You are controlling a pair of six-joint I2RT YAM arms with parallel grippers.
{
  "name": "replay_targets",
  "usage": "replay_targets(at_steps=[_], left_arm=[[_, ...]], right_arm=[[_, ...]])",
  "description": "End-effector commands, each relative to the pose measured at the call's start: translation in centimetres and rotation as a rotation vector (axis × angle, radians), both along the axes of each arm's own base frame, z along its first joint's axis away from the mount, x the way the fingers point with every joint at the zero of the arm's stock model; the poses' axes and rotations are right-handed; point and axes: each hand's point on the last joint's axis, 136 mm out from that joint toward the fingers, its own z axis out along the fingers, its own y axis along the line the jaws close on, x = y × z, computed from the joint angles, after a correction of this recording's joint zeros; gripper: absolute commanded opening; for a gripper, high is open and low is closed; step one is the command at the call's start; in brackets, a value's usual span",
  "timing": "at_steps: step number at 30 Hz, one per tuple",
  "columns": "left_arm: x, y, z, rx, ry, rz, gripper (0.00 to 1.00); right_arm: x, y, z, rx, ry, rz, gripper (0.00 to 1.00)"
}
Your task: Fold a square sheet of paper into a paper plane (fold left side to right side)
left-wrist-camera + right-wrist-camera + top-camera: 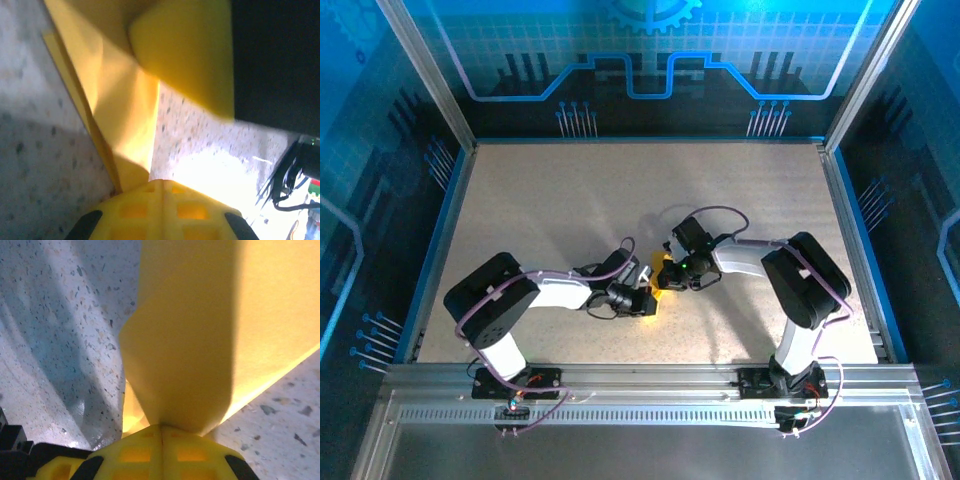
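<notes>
The yellow-orange sheet of paper (663,272) lies folded into a narrow creased shape at the table's middle, mostly covered by both grippers. I cannot tell whether it has the paper plane's dart shape. My left gripper (646,298) comes at it from the left. In the left wrist view its jaws (163,185) are shut, and the paper (120,100) runs down to their left side; a pinch cannot be made out. My right gripper (672,278) meets it from the right. Its jaws (161,427) are shut on a raised flap of the paper (190,340).
The speckled table (570,200) has free room behind and to both sides. Aluminium rails (640,375) run along the near edge, with blue panels around. The right gripper's yellow finger (190,50) and dark body stand close before the left wrist camera.
</notes>
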Motion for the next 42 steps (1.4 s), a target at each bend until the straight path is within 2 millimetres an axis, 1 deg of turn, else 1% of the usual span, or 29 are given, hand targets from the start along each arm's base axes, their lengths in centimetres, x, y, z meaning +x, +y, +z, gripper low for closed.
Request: replay_targets(at_steps=[1,4,5,7,9,12,15,17,20,22,24,28,33,35,38,42], left_arm=[[-2.4,0.7,0.4,0.002,0.058,-0.020,0.00],[-1.8,0.6,2.1,-0.026,0.012,-0.013,0.03],[-1.5,0.7,2.6,-0.031,-0.008,-0.006,0.06],[-0.6,1.2,3.8,-0.037,-0.054,0.013,0.15],[0.5,2.1,4.9,-0.034,-0.106,0.045,0.21],[2.3,4.2,6.1,-0.004,-0.194,0.115,0.33],[3.9,6.7,7.0,0.032,-0.263,0.207,0.43],[4.7,8.4,7.5,0.064,-0.305,0.273,0.51],[5.4,10.4,8.3,0.090,-0.359,0.349,0.59],[5.6,11.7,8.6,0.107,-0.387,0.396,0.63],[5.5,12.4,8.7,0.111,-0.402,0.422,0.65],[5.1,13.4,8.5,0.120,-0.399,0.444,0.68],[4.8,13.8,8.1,0.126,-0.387,0.449,0.69],[4.7,13.8,8.2,0.130,-0.388,0.445,0.69],[4.8,14.1,8.6,0.139,-0.399,0.445,0.70],[5.0,14.4,9.7,0.155,-0.432,0.434,0.71]], right_arm=[[1.1,-1.4,-1.3,-0.085,-0.009,-0.004,0.07],[2.2,-0.4,1.0,-0.045,-0.057,0.013,0.09],[2.6,-0.2,1.9,-0.034,-0.076,0.016,0.11],[3.2,-0.1,3.8,-0.032,-0.118,0.016,0.18],[3.5,-0.4,5.6,-0.039,-0.158,0.009,0.24],[3.6,-1.8,7.8,-0.109,-0.213,-0.023,0.36],[3.2,-3.7,8.6,-0.232,-0.236,-0.058,0.50],[2.6,-4.2,8.8,-0.296,-0.236,-0.069,0.58],[1.8,-3.6,8.5,-0.346,-0.230,-0.070,0.71],[1.7,-2.9,7.9,-0.373,-0.224,-0.061,0.77],[1.7,-2.2,7.3,-0.403,-0.217,-0.046,0.80],[2.6,-1.1,6.2,-0.483,-0.218,-0.014,0.82],[3.6,-0.2,4.6,-0.535,-0.212,0.010,0.82],[3.9,0.1,4.0,-0.543,-0.202,0.018,0.78],[4.0,-0.2,3.5,-0.569,-0.199,0.019,0.71],[3.9,-0.9,3.1,-0.595,-0.189,0.021,0.55]])
